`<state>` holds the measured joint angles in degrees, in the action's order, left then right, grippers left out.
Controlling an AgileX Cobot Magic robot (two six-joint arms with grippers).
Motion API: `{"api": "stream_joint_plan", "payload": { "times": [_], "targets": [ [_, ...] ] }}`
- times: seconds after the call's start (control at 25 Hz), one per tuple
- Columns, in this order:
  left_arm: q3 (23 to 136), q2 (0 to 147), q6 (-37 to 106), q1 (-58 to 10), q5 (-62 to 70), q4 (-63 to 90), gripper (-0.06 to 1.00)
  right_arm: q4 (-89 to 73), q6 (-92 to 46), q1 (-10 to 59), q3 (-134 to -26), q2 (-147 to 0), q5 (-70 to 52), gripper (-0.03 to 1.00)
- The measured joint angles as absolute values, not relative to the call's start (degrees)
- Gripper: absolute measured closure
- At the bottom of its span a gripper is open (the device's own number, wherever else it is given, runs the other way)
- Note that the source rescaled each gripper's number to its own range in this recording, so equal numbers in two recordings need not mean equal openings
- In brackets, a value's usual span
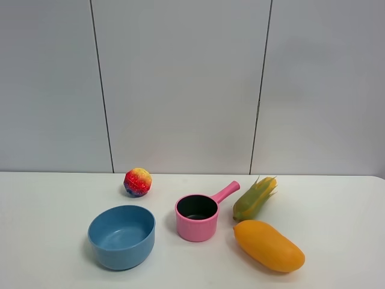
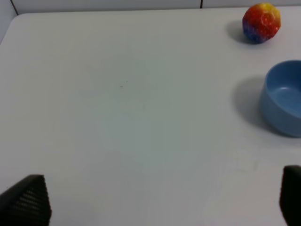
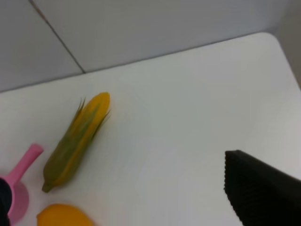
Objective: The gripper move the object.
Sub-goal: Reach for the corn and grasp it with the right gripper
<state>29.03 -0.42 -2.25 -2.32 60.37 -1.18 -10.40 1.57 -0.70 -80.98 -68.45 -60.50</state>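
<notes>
White table (image 1: pixel 337 198), grey wall. Corn cob (image 1: pixel 254 199) untouched, right of middle toward far edge. Left end effector (image 2: pixel 160 193) apart, empty; right end effector (image 3: pixel 256 190): one jaw seen, apart, empty. Grasp and move all pending.

Laboratory test cell: a smooth white bench (image 1: pixel 54 198) set against plain grey wall panels (image 1: pixel 180 84) with dark vertical seams, carrying staged play props, e.g. a green-husked toy corn cob (image 1: pixel 255 198) and a smooth orange toy mango (image 1: pixel 269 245).
</notes>
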Motion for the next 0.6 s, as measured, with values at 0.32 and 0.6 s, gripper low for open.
{"api": "stream_joint_plan", "payload": {
  "times": [0.32, 0.6],
  "targets": [
    [29.0, -0.4, -2.3, -2.3, 60.4, -1.1, -0.06, 3.6, 21.3, 13.7, -90.4, -88.9, -60.1, -0.02],
    [29.0, -0.4, -2.3, -2.3, 60.4, -1.1, -0.06, 5.7, 38.7, 18.0, -90.4, -104.5, -55.7, -0.02]
  ]
}}
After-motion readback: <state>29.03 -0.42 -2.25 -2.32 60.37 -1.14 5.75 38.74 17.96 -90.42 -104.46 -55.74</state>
